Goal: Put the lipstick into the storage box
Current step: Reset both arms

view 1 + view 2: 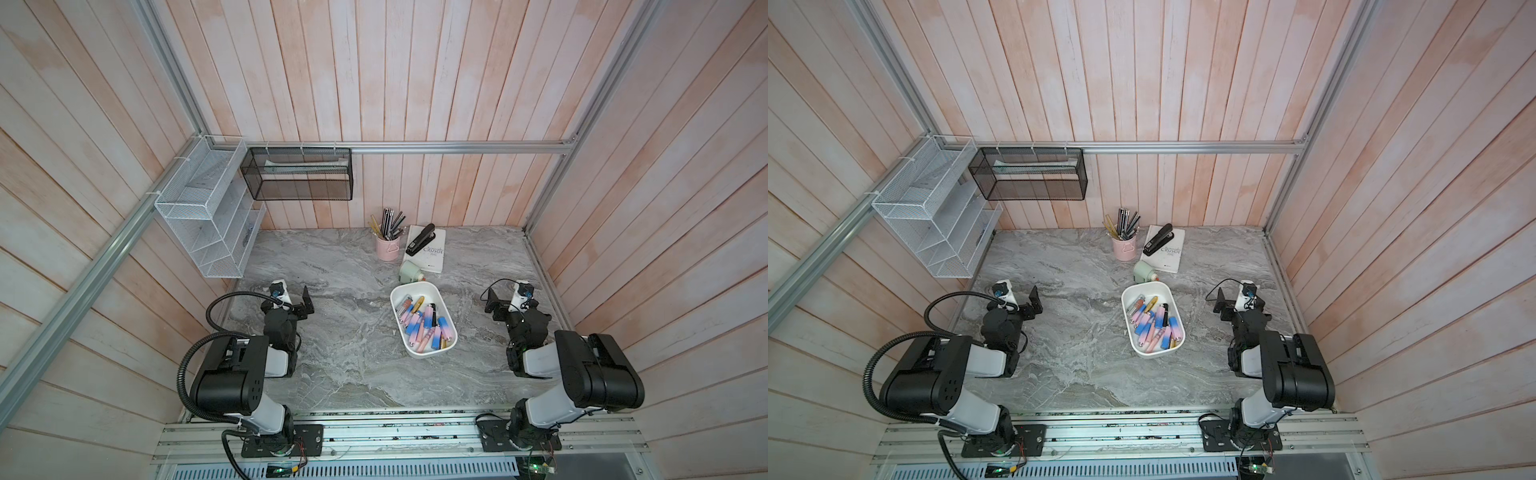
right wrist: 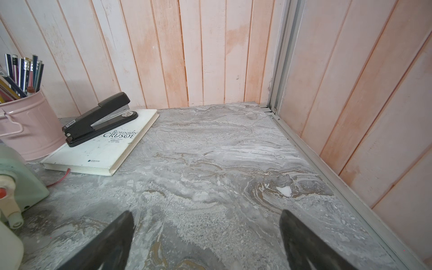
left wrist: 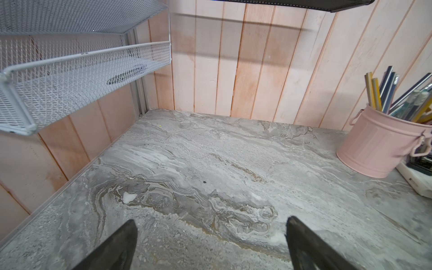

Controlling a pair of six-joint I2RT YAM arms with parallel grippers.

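The storage box (image 1: 417, 285) (image 1: 1148, 284) is a white tub in the middle of the marble table in both top views. Several lipsticks (image 1: 419, 325) (image 1: 1152, 323) lie inside it, mostly pink-and-blue tubes, with a gold one and a black one. My left gripper (image 1: 291, 303) (image 1: 1019, 305) is held above the table's left side, well clear of the box. It is open over bare marble (image 3: 211, 224). My right gripper (image 1: 509, 305) (image 1: 1237, 307) is held above the right side, also open with nothing between its fingers (image 2: 207, 217).
Behind the box stand a green pencil sharpener (image 1: 409, 272), a pink pen cup (image 1: 387, 247) and a white book (image 1: 428, 259) with a black stapler (image 1: 420, 240) on it. A white wire rack (image 1: 208, 212) and a black mesh basket (image 1: 299, 174) hang on the walls at back left.
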